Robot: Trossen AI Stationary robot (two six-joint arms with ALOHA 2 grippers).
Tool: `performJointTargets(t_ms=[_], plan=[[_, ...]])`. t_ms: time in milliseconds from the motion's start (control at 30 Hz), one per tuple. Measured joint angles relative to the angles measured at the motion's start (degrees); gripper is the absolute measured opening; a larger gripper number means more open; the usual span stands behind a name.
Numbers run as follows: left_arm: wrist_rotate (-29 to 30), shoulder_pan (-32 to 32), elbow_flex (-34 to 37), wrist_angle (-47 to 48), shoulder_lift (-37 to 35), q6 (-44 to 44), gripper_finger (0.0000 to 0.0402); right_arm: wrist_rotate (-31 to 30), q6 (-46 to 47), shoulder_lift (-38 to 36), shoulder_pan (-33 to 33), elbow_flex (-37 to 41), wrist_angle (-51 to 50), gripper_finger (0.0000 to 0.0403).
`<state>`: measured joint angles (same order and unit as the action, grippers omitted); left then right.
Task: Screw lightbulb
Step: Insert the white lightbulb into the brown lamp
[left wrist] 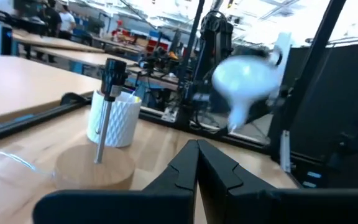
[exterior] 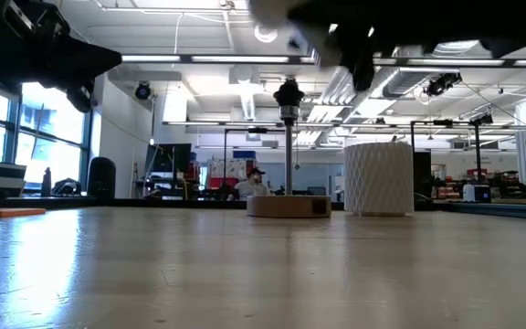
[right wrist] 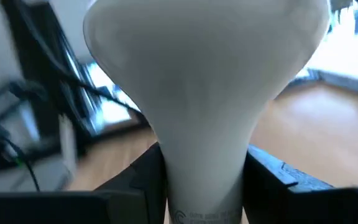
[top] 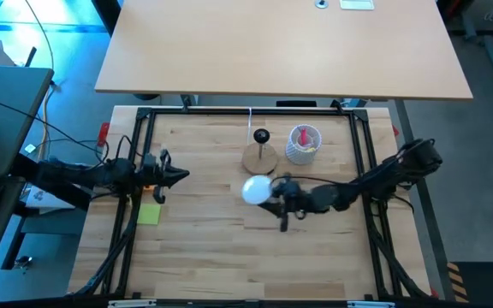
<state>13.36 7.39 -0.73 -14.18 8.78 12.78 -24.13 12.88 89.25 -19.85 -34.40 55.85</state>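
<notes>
Lightbulb (top: 257,189) | neck clamped in right pincer (right wrist: 204,180), seen in the high view and at both wrists; left pincer (left wrist: 197,163) closed, empty

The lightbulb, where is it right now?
The lightbulb is held up off the table in the right gripper, near the table's middle in the high view, just in front of the wooden socket stand.
</notes>
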Motion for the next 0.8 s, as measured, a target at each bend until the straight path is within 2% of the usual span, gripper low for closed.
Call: performJointTargets(t_ms=[100,300,600,800], plan=[[4.7,3.9,0.0,-5.3,5.3,-1.8,0.0001,-0.1,-5.2,-2.5,-1.1,1.6,8.3,0.0148],[8.1,8.2,-0.9,-16.8,18.3,-4.5,0.0,-0.2,-9.2,-3.5,-1.7,0.7,9.1,0.0148],[8.4,9.2,-11.4,-17.5,37.5,-8.3,0.0,0.4,-9.3,-3.5,-1.7,0.4,8.7,0.0148],[8.3,9.2,-16.1,-17.5,46.5,-9.6,0.0,0.5,-9.4,-3.5,-2.2,0.4,8.9,0.0148]])
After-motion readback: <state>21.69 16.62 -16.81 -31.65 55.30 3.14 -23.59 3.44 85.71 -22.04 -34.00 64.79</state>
